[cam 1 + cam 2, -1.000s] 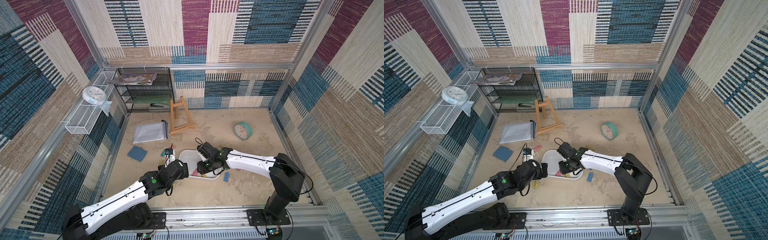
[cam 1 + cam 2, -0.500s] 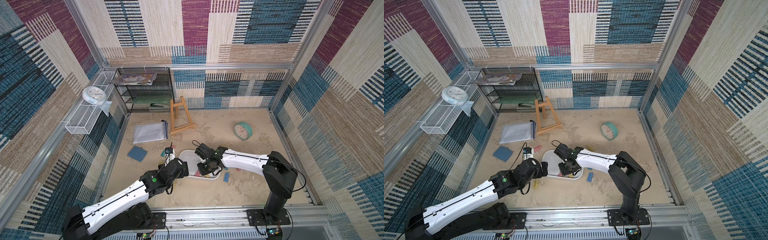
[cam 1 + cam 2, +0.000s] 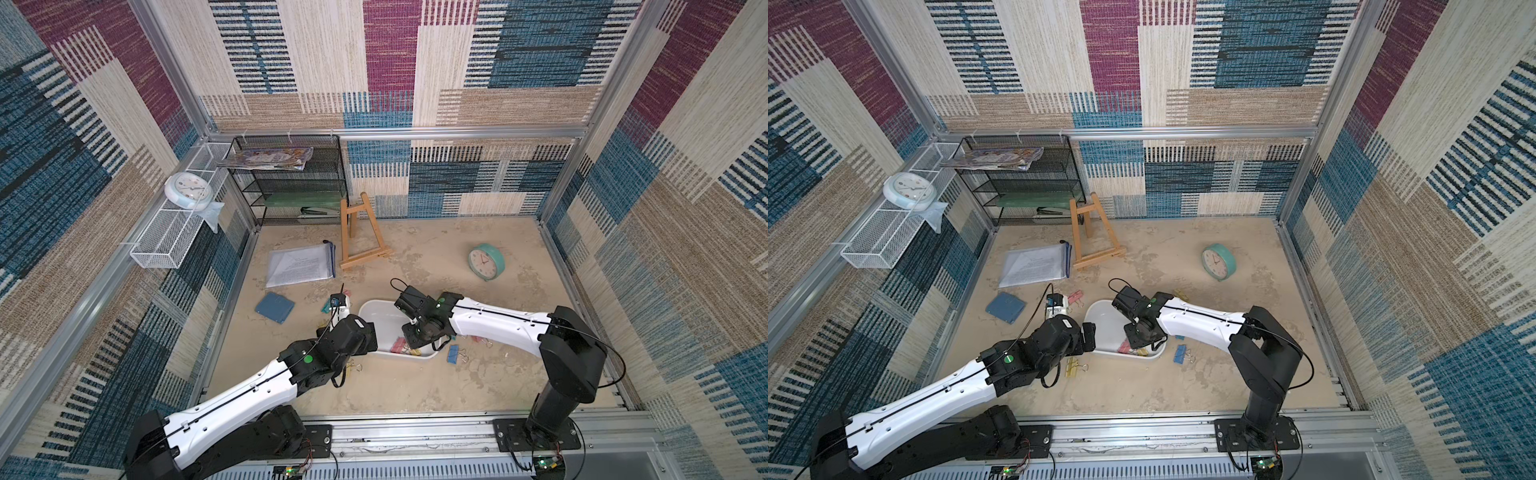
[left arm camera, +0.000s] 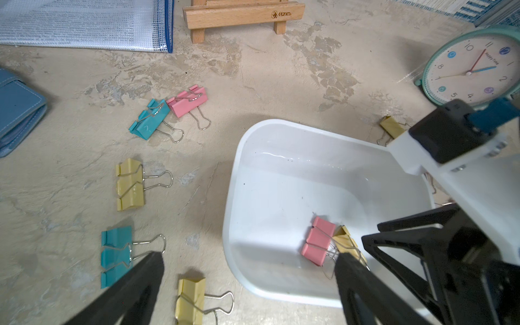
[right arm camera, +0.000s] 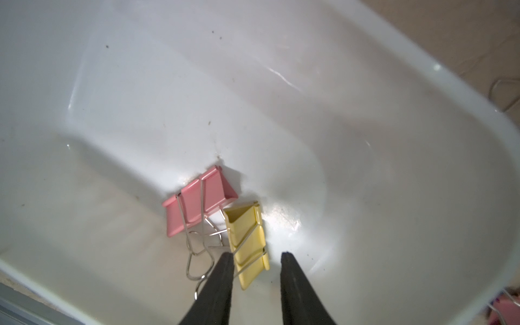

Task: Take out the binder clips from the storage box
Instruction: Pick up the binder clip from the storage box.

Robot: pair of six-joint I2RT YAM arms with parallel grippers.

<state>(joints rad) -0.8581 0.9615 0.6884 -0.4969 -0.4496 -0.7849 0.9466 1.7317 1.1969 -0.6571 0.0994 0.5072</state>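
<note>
On the beige tabletop (image 3: 415,386), the storage box (image 3: 380,322) held 2 binder clips (image 4: 318,242). The right gripper (image 5: 254,256) had its jaws slightly apart astride the yellow clip (image 5: 247,233); the left gripper (image 4: 249,261) gaped wide over the rim.

Not much to read here tbh. The wooden easel (image 4: 244,14), well out ahead of the left gripper (image 4: 249,257), has "Manes" stamped on its front bar. The teal clock (image 4: 472,67), ahead and off to that gripper's right, shows numerals 10, 11, 2, 4, 5, 8 plus a tiny "Happy" something. The print inside the mesh pouch (image 4: 84,22) is too small to read.
</note>
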